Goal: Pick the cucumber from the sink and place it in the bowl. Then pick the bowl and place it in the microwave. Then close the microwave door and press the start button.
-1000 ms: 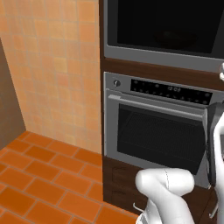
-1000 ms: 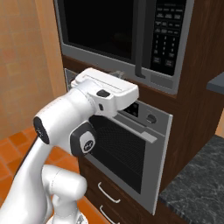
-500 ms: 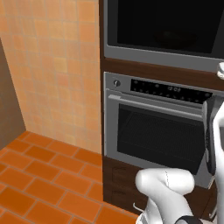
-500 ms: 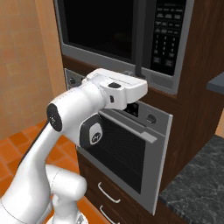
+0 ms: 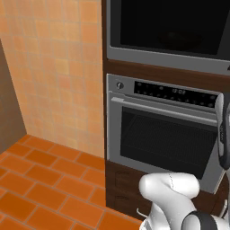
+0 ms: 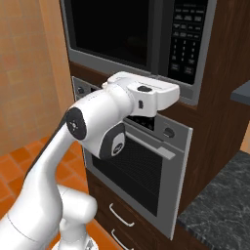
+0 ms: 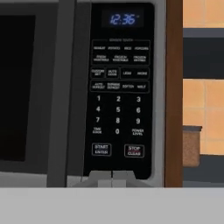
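Gripper (image 7: 112, 175) raised level with the microwave (image 6: 146, 39) keypad, fingertips pressed together, nothing held. Aimed at control panel (image 7: 119, 89), just below the start button (image 7: 101, 149) and stop button (image 7: 134, 151). Microwave door (image 6: 110, 31) closed flush. Clock display (image 7: 122, 19) lit. Steel oven (image 5: 161, 134) directly beneath.

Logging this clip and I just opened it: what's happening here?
The robot arm is reaching toward the microwave, which sits above the steel oven. The microwave door looks shut. The hand camera faces the keypad, with the start button low on it, not pressed so far. Its clock reads 12:36. The jaws hold nothing visible.
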